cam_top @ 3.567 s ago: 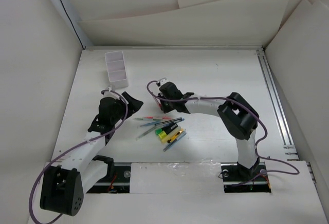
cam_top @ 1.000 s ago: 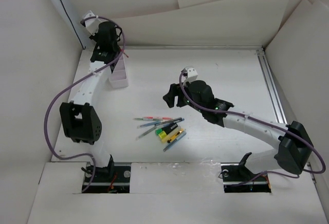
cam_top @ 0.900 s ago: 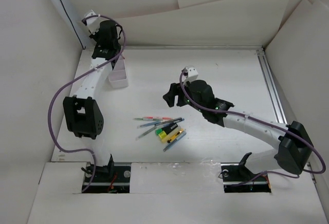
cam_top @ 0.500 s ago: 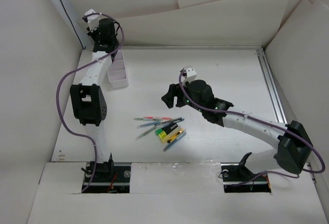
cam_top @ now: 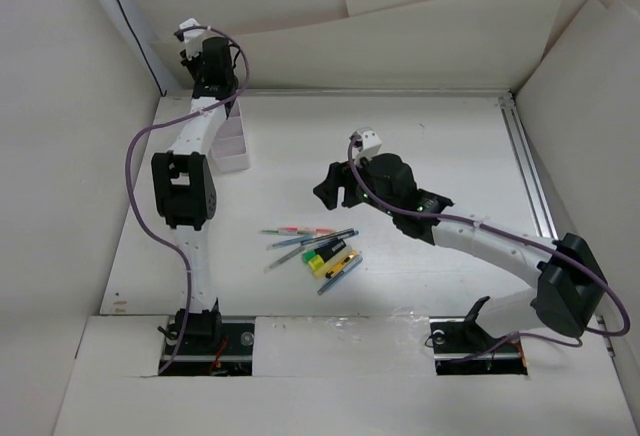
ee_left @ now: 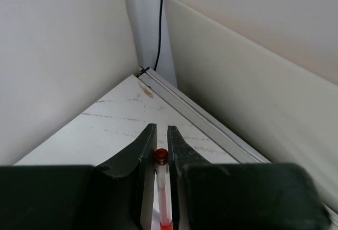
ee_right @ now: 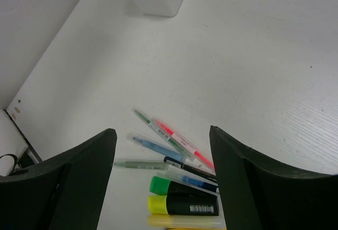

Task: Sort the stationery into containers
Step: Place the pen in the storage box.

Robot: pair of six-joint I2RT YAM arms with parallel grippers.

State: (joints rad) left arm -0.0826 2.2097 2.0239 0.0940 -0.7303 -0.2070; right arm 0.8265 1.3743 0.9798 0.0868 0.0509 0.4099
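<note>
We judge sorting barely begun: the left gripper (ee_left: 161,135) pinches a red pen (ee_left: 162,190) raised near the container (cam_top: 232,146), the right gripper (ee_right: 161,135) hangs spread and empty, and the unsorted stationery pile (cam_top: 315,246) lies on the table (cam_top: 420,146).

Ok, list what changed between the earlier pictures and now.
The left gripper, shut on a red pen, swung from beside the pile out to the far left corner, over and beyond the white box. The right arm's elbow swung out to the right, while the right gripper, open, kept near its spot behind the pile. The pile and the box stayed put.
</note>
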